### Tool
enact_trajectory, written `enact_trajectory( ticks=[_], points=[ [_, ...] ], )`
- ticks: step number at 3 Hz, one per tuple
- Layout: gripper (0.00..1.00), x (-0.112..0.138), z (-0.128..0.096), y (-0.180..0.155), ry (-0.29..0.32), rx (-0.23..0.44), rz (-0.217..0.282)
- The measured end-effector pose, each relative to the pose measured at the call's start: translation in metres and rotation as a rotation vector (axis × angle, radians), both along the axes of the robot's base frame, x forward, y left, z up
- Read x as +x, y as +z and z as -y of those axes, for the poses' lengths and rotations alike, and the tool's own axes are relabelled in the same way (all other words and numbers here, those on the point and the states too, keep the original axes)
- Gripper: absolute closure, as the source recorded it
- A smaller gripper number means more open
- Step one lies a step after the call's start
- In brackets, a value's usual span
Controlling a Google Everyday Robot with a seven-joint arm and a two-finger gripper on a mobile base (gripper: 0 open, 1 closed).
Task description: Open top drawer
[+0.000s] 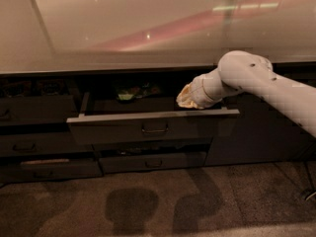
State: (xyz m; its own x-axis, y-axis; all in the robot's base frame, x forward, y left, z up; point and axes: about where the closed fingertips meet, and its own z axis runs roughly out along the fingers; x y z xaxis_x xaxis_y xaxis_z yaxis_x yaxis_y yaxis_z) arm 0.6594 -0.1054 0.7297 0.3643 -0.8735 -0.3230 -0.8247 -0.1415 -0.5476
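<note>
Reaching in over the top drawer [113, 127], the jaws sit at the tip of the pale arm [266, 83], just behind the drawer's front panel and close to its right-hand end as the camera sees it. The bunched, light-coloured wrist end hides them; they are clenched, but I cannot tell whether they touch the panel at all.

The drawer stands well out from the cabinet, with its front panel forward of the fronts around it. That opens a dark gap behind the jaws where some greenish items [131, 93] lie at the back, to the left of the jaws. The small loop handle [155, 129] is below and left of the jaws, apart from them. This suggests the pull comes from behind the panel's top edge rather than from the handle, a placement that makes sense once the drawer is partly out.

Above the jaws runs the pale desk [148, 28]. A shallower drawer [153, 162] below them looks slightly ajar. Judging by the gap, the task looks largely done.
</note>
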Motion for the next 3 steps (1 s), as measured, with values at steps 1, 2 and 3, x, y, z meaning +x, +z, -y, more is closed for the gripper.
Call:
enact_trajectory(
  ticks=[1, 2, 3],
  points=[
    [1.00, 0.016, 0.015, -0.023, -0.041, 0.006, -0.049],
    [1.00, 0.016, 0.015, -0.023, -0.041, 0.006, -0.049],
    [1.00, -0.001, 0.014, -0.041, 0.007, 0.031, -0.071]
  ],
)
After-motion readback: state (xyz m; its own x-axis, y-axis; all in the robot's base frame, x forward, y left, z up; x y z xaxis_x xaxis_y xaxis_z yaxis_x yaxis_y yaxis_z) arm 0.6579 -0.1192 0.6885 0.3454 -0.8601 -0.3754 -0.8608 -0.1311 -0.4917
